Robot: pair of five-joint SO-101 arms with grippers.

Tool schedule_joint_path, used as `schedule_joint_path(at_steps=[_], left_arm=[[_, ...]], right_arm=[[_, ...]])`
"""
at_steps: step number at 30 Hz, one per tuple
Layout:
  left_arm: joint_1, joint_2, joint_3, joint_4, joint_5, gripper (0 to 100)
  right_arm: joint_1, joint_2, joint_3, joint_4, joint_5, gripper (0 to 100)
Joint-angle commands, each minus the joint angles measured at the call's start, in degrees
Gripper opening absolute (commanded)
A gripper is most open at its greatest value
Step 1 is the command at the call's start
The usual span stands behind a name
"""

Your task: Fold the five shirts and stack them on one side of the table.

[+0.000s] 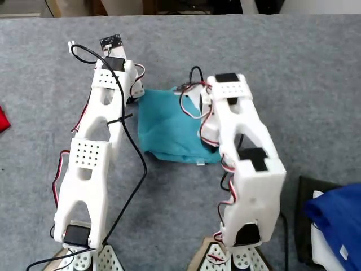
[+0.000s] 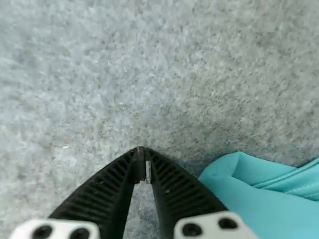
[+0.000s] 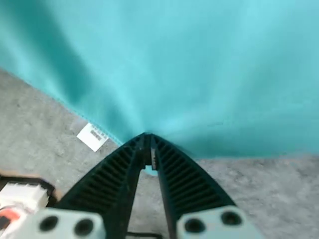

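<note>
Nearest us on the right, one blue shirt (image 1: 337, 217) lies bundled on a white one and a dark one (image 1: 304, 189), which we take for the start of the stack. In the middle of the grey table (image 1: 293, 68) lies one teal shirt (image 1: 166, 127), already a compact slab, so we judge its fold to be the step in hand. The right gripper (image 3: 148, 149) is clamped on the teal shirt's near edge, just beside its one white label (image 3: 92, 137). Farther off, the left gripper (image 2: 141, 159) has its claw pressed together on nothing, over bare table just beside the shirt's far left corner. Next, the left claw should open and pinch that corner so both arms can carry the cloth over evenly. We count four shirts for certain (a red scrap (image 1: 3, 119) at the left edge may be a fifth).
</note>
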Motion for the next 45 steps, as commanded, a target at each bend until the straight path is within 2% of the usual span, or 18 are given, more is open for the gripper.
schedule_joint_path(at_steps=[1,5,13,20,27,37,45], left_arm=[[-0.53,-0.66,-1.49,-0.79,0.26,2],[-0.53,-0.66,-1.49,-0.79,0.26,2],[-0.53,-0.66,-1.49,-0.79,0.26,2],[-0.53,-0.66,-1.49,-0.79,0.26,2],[-0.44,-0.57,-1.49,-0.97,0.26,2],[-0.44,-0.57,-1.49,-2.29,0.26,2],[-0.26,-0.57,-1.32,-2.90,0.26,2]], right_arm=[[1.19,-8.57,6.02,-5.80,0.35,0.9],[3.38,-9.89,4.53,-7.47,0.18,0.9],[5.85,-9.45,-11.65,-5.71,-0.53,0.9],[5.58,-3.82,-22.20,-15.47,-10.20,0.9],[5.49,3.56,-23.43,-25.49,-19.60,0.6],[5.58,3.56,-28.88,-26.90,-19.60,0.9],[4.62,9.71,-29.58,-29.80,-19.60,0.9]])
